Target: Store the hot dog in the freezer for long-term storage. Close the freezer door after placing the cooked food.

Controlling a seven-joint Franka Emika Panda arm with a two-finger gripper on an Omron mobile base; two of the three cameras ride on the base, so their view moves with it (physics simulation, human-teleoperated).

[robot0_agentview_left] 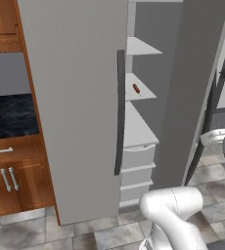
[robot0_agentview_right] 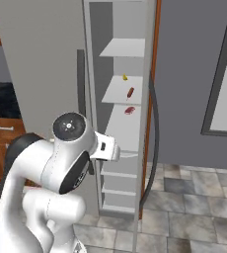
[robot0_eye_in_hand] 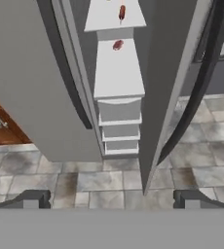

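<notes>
The freezer (robot0_agentview_left: 136, 128) stands with its right-hand compartment exposed, showing white shelves and drawers. The hot dog (robot0_agentview_left: 136, 89) lies on a middle shelf, a thin reddish-brown stick, also seen in the right base view (robot0_agentview_right: 130, 92) and near the top of the hand view (robot0_eye_in_hand: 121, 13). The freezer door (robot0_agentview_left: 192, 88) is swung wide open, its long dark handle (robot0_eye_in_hand: 201, 82) facing out. In the hand view my gripper (robot0_eye_in_hand: 111, 200) is open, well back from the shelves and high above the floor, with nothing between its fingertips (robot0_eye_in_hand: 33, 199).
The twin grey door (robot0_agentview_left: 75, 97) is closed on the left. A small red item (robot0_agentview_right: 130, 110) sits one shelf below the hot dog, a yellow bit (robot0_agentview_right: 125, 77) behind the hot dog. Brown wooden cabinets (robot0_agentview_left: 11, 180) stand at left. Tiled floor (robot0_eye_in_hand: 84, 182) lies in front.
</notes>
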